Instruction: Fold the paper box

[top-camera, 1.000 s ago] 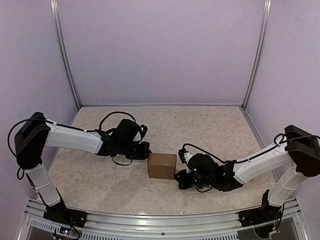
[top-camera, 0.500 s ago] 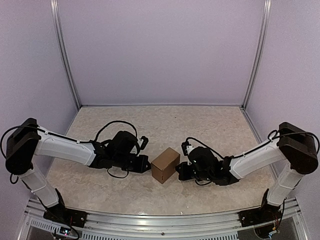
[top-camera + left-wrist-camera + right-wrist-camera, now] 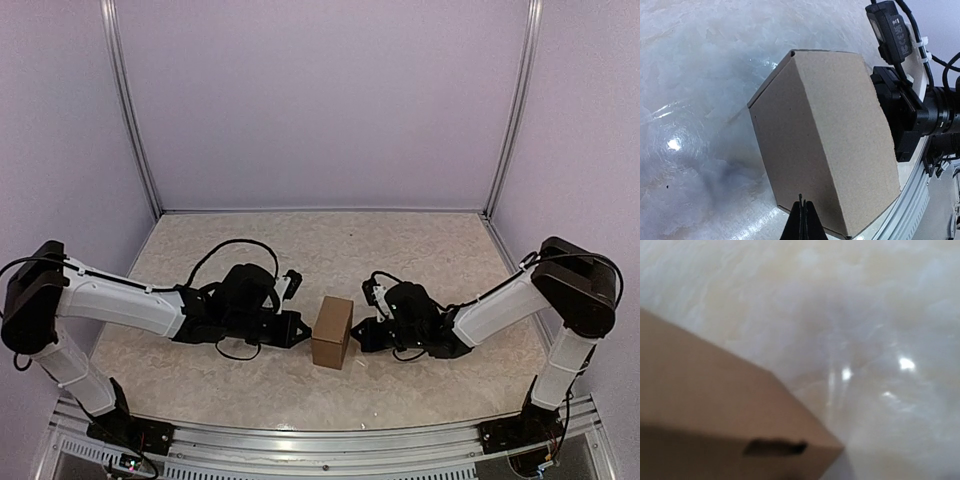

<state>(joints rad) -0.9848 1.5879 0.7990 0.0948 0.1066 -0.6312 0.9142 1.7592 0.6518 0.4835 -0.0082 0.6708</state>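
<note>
1. The paper box [image 3: 332,332] is plain brown cardboard, unprinted, with one small dark slot near an edge in the right wrist view.
2. The surface [image 3: 400,250] is pale beige with cloudy marbled veining and white glints of light.
3. The walls [image 3: 320,100] are flat pale lilac.
4. The left arm [image 3: 120,300] and right arm [image 3: 495,310] have white links, black joints and black cables.
5. The frame post [image 3: 130,110] and front rail [image 3: 300,440] are silver.

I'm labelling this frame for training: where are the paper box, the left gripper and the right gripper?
paper box [image 3: 331,322], top external view, on its upper face.
left gripper [image 3: 801,204], left wrist view, at its shut fingertips.
right gripper [image 3: 358,336], top external view, at its tip beside the box.
</note>
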